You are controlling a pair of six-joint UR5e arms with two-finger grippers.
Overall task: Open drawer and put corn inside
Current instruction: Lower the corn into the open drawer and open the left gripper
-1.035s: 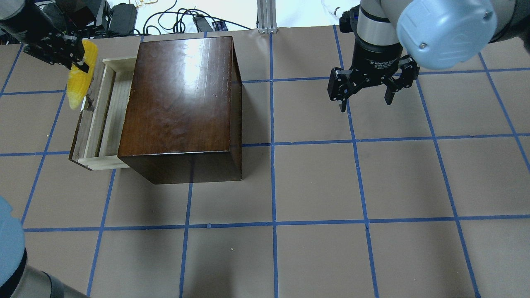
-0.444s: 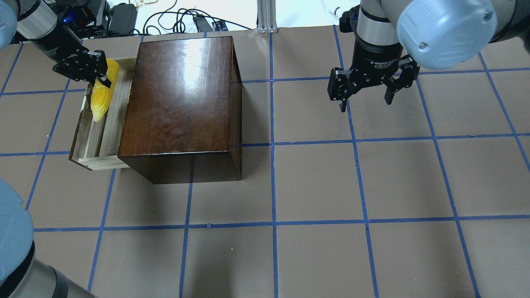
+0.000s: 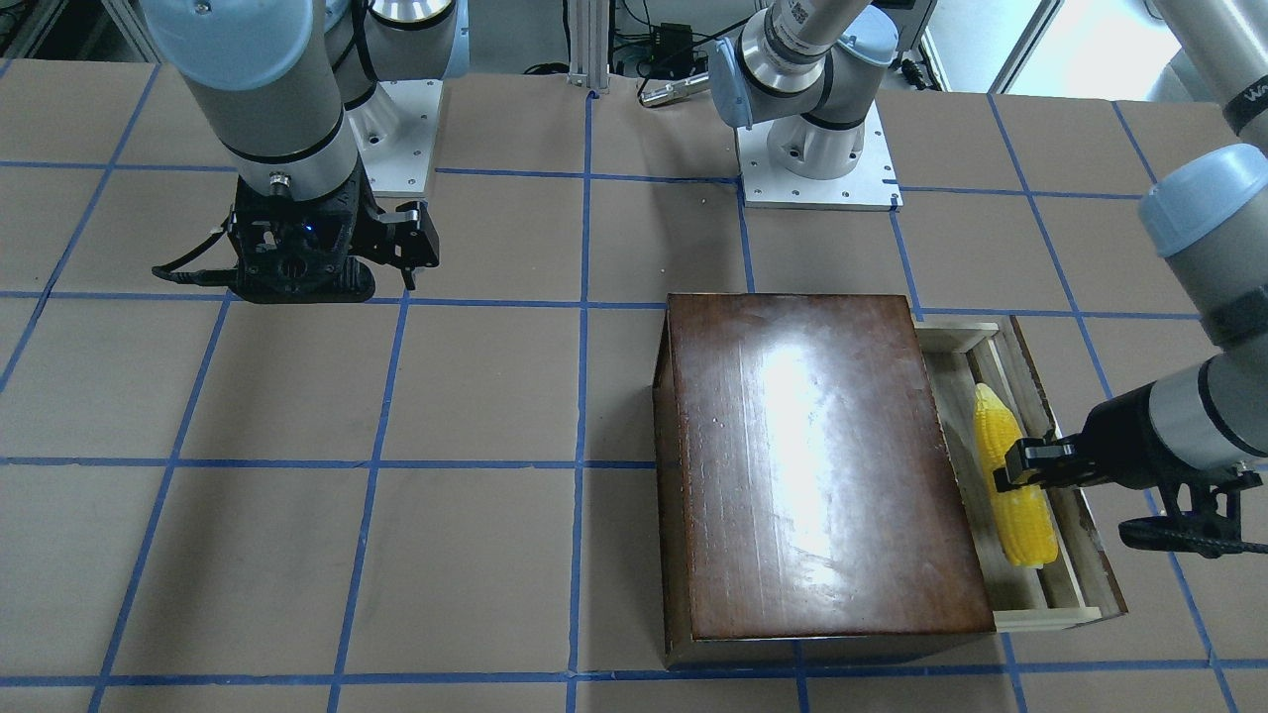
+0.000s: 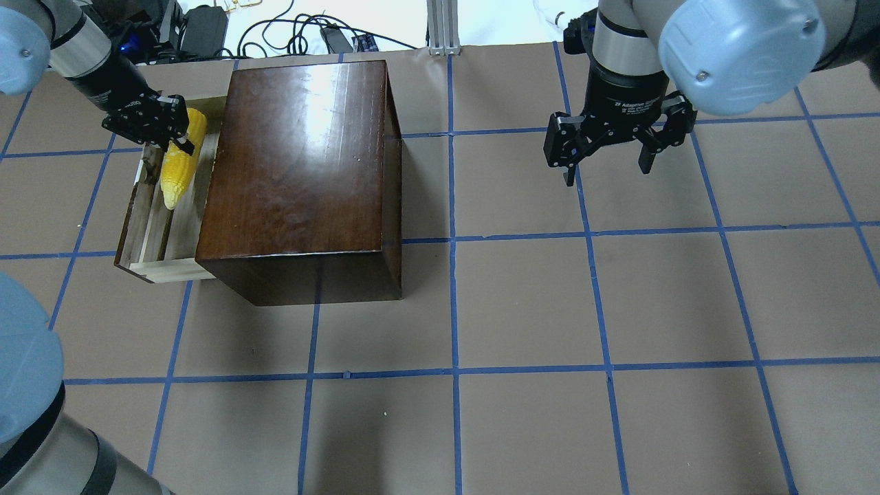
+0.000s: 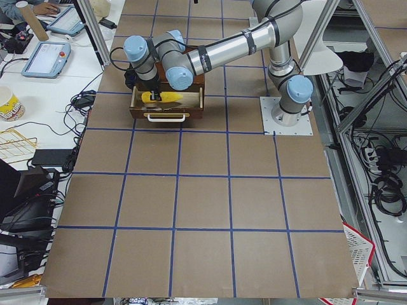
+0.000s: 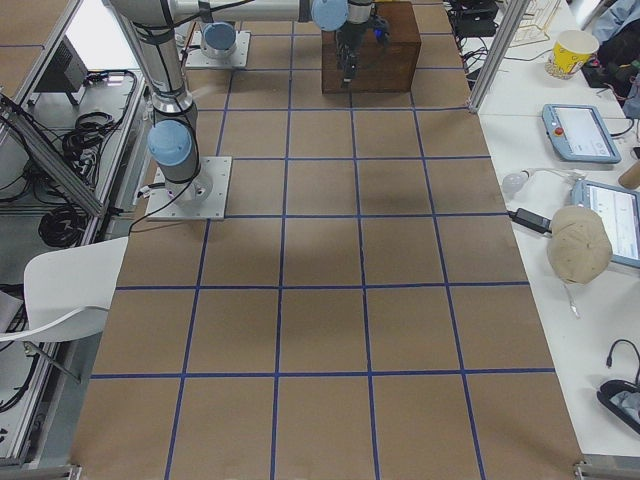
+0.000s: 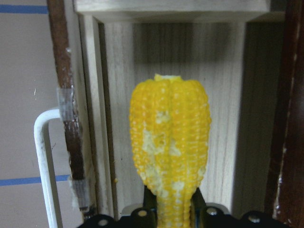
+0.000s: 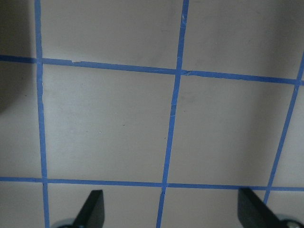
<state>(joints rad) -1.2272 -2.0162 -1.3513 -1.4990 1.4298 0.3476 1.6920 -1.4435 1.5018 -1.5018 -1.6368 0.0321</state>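
The dark-brown box [image 4: 302, 158] has its drawer [image 4: 141, 237] pulled out to its left, with the pale wood tray showing. My left gripper [image 4: 165, 134] is shut on the narrow end of the yellow corn [image 4: 177, 172]. It holds the corn lengthwise over the drawer's tray, tip pointing along the tray. The left wrist view shows the corn [image 7: 171, 142] between the fingers above the drawer floor [image 7: 223, 118]. I cannot tell whether the corn touches the floor. The front view shows the corn [image 3: 1010, 485] inside the drawer's outline [image 3: 1095, 555]. My right gripper [image 4: 608, 173] is open and empty, above the bare table.
The drawer's white handle [image 7: 45, 161] sits on its dark front panel, left of the corn. Cables and gear [image 4: 206, 27] lie beyond the table's far edge. Blue tape lines [image 4: 454, 302] grid the brown table. The right wrist view shows only table under the open fingers [image 8: 92, 209].
My left gripper has carried the corn from outside the drawer's front panel rightward and down, over the open tray. The right arm has not moved.
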